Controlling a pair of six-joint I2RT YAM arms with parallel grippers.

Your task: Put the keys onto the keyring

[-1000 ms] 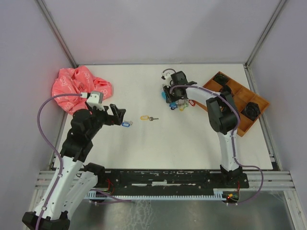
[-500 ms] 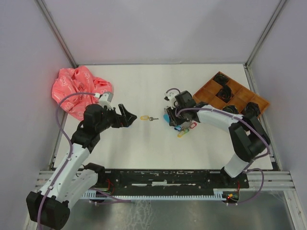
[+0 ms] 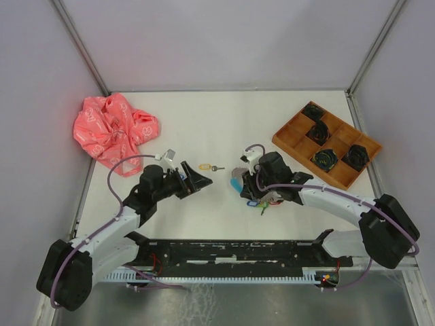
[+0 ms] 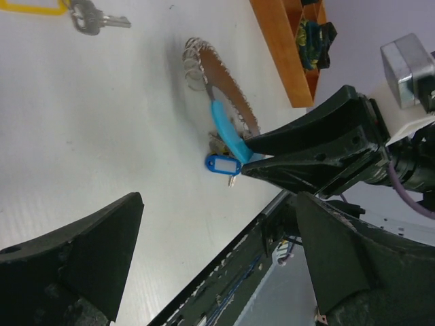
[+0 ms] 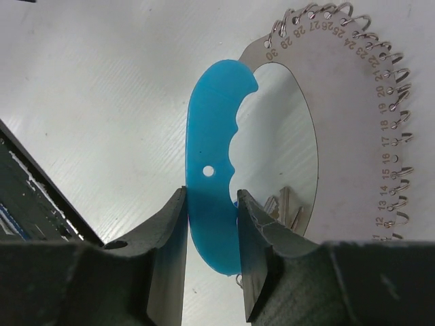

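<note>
The keyring is a numbered metal plate with hooks [image 5: 353, 102] and a blue handle [image 5: 211, 156]. My right gripper [image 5: 211, 197] is shut on that handle, low over the table right of centre [image 3: 246, 185]. Several keys with coloured tags [image 3: 262, 201] hang from the ring, among them one with a blue tag [image 4: 221, 164]. A loose key with a yellow tag [image 3: 206, 166] lies on the table, also at the top left of the left wrist view [image 4: 41, 7]. My left gripper [image 3: 197, 180] is open and empty, just near-left of that key, pointing at the keyring [image 4: 217, 75].
A wooden compartment tray [image 3: 282, 139] with dark objects in it sits at the back right. A crumpled pink plastic bag [image 3: 112, 129] lies at the back left. The black rail along the near table edge [image 3: 238, 248] runs just below both grippers.
My right gripper has dragged the keyring from the back centre toward the near edge. My left arm has swung right and lower, its gripper now beside the yellow-tagged key.
</note>
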